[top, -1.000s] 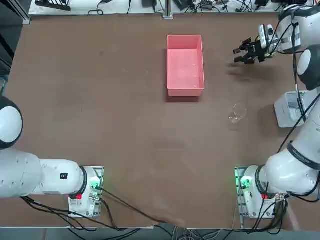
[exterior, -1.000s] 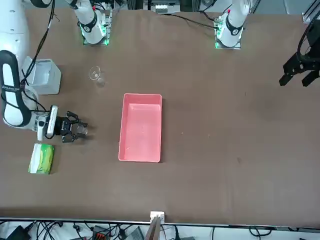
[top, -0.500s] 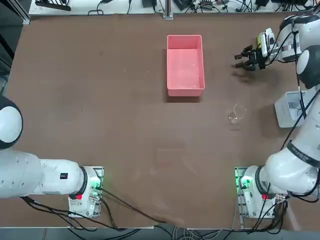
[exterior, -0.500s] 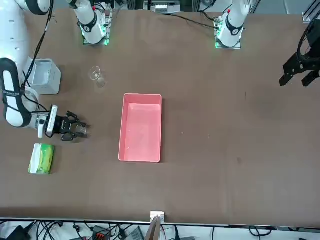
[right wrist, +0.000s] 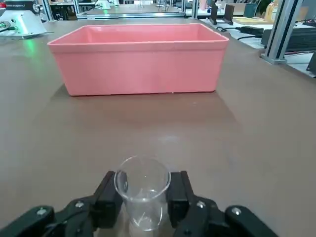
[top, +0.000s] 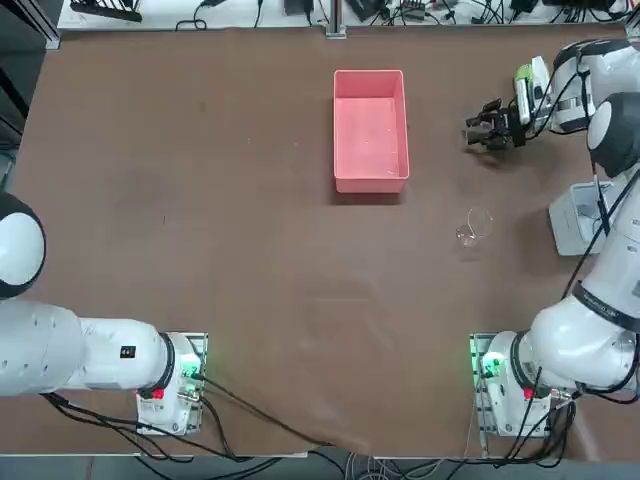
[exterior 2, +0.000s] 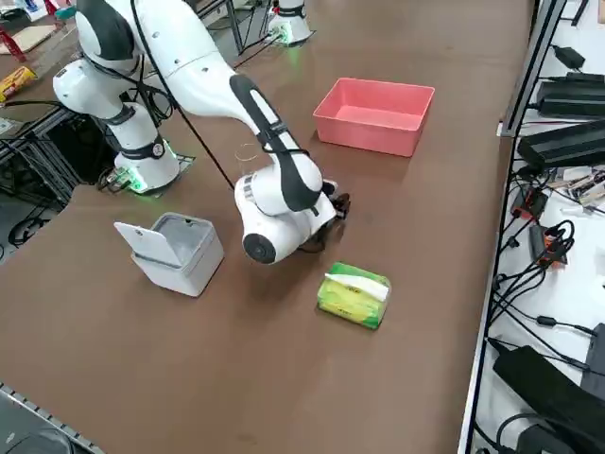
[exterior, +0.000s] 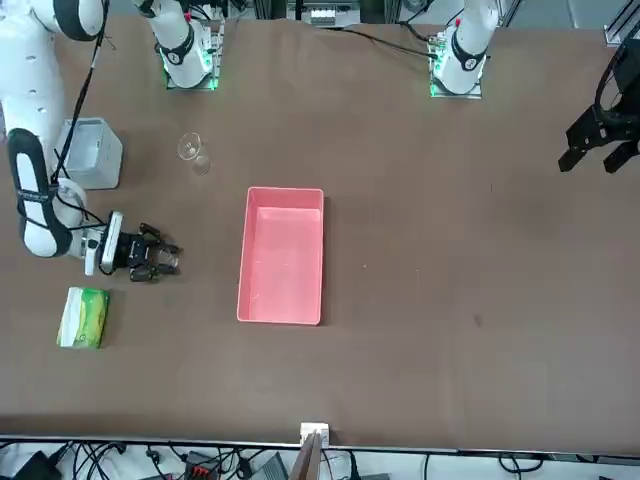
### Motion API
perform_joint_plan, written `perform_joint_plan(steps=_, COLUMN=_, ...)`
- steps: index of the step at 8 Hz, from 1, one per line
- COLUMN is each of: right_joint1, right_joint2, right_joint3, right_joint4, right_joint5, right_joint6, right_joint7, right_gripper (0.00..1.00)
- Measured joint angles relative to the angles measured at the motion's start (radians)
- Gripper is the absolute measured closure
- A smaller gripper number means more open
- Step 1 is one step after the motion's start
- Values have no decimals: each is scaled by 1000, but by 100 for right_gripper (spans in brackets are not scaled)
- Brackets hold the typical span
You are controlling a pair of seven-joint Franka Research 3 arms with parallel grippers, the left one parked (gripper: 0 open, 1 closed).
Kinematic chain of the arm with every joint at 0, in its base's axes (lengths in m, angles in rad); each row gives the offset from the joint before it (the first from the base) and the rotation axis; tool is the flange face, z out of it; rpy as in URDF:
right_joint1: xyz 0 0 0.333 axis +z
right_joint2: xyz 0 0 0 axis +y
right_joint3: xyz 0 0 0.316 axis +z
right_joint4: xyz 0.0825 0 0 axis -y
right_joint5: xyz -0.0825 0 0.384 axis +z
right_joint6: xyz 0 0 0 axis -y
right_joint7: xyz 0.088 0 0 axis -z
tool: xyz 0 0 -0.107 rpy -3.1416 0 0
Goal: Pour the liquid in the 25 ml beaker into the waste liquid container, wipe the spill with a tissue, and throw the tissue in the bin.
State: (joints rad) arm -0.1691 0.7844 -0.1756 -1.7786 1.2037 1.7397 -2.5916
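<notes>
Can see a brown worktop (top: 250, 260), flat and smooth, with a dull sheen and soft shadows. Over it, have a white right arm (exterior 2: 274, 180), rounded and hard-shelled, with dark bands at the joints and black cables along it. Then find a pink tray (top: 371, 130): smooth plastic, rectangular, with rounded corners, low walls and a rolled rim. To the right of the tray and nearer the robot's bases, see a pale box (exterior 2: 182, 255), boxy and open-topped, with a flat panel leaning outward at one side. Well apart from the tray, on its right near the far end, see a tissue pack (exterior 2: 354, 296), soft and pillow-shaped, green and yellow with a white strip. Between tray and box, make out a larger beaker (exterior: 193, 152), clear glass, round-rimmed.

Directly right of the tray, find the right gripper (right wrist: 144, 193), black and angular. See a small beaker (right wrist: 142, 183) between its opening jaws. Looks thin and clear, thimble-like, with a round open rim and bright glints near the base. Cannot tell how much liquid is inside.
</notes>
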Motion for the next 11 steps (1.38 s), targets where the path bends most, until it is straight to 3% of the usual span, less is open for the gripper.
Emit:
perform_joint_plan(steps=6, right_joint1=0, right_joint2=8, right_joint3=0, right_joint4=0, right_joint5=0, right_joint6=3, right_joint7=-5, right_gripper=30)
perform_joint_plan(steps=7, right_joint1=0, right_joint2=8, right_joint3=0, right_joint4=0, right_joint5=0, right_joint6=3, right_joint7=-5, right_gripper=24)
perform_joint_plan(steps=8, right_joint1=-1, right_joint2=8, right_joint3=0, right_joint4=0, right_joint5=0, right_joint6=3, right_joint7=-6, right_gripper=5)
perform_joint_plan(steps=9, right_joint1=-4, right_joint2=8, right_joint3=0, right_joint4=0, right_joint5=1, right_joint6=4, right_joint7=-6, right_gripper=0)
perform_joint_plan(steps=11, right_joint1=-17, right_joint2=8, right_joint3=-5, right_joint4=0, right_joint5=0, right_joint6=4, right_joint7=-8, right_gripper=0)
